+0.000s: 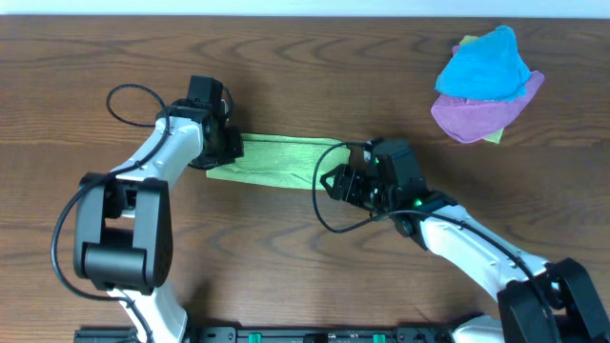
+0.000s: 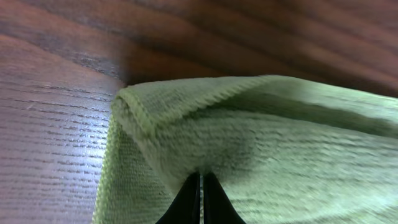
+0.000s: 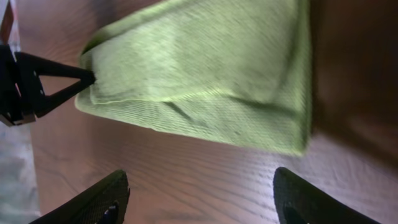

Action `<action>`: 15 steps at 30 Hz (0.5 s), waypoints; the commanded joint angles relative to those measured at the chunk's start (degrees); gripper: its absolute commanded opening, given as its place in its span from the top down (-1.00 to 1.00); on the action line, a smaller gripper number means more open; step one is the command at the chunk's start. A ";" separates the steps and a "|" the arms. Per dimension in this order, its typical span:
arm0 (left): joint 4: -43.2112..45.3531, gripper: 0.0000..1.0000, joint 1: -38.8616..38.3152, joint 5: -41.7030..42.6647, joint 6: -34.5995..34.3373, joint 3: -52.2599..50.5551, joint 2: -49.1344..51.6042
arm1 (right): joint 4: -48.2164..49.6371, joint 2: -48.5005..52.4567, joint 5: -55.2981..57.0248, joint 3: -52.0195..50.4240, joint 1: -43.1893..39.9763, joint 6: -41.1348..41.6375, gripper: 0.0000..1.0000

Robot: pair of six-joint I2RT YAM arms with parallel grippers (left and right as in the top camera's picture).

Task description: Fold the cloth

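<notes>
The cloth [image 1: 276, 160], lime green, lies folded into a long strip across the middle of the wooden table. My left gripper [image 1: 232, 146] is at its left end, shut on the edge. In the left wrist view the black fingertips [image 2: 202, 177] pinch together with the cloth [image 2: 261, 143] bunched over them. My right gripper [image 1: 335, 179] hovers at the strip's right end, open. Through the right wrist camera, the gripper [image 3: 202, 177] is spread over bare wood just short of the cloth [image 3: 205, 68], touching nothing. The left gripper [image 3: 87, 78] shows at the cloth's far corner.
A pile of other cloths sits at the back right: a bright blue cloth [image 1: 481, 65] on top of a purple cloth [image 1: 477, 114]. A black cable [image 1: 124, 95] loops beside the left arm.
</notes>
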 commanded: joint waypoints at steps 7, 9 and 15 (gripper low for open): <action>0.15 0.89 -1.20 -2.36 -0.31 1.01 4.20 | 2.54 -0.55 3.85 -1.97 -0.26 4.44 -0.56; 0.31 0.89 -1.60 -2.40 -0.28 1.01 4.20 | 3.02 0.33 4.24 -1.97 -0.26 4.59 -0.56; 0.28 0.89 -2.08 -2.40 -0.52 1.01 4.20 | 6.34 4.13 4.61 -1.97 -0.24 5.88 -0.57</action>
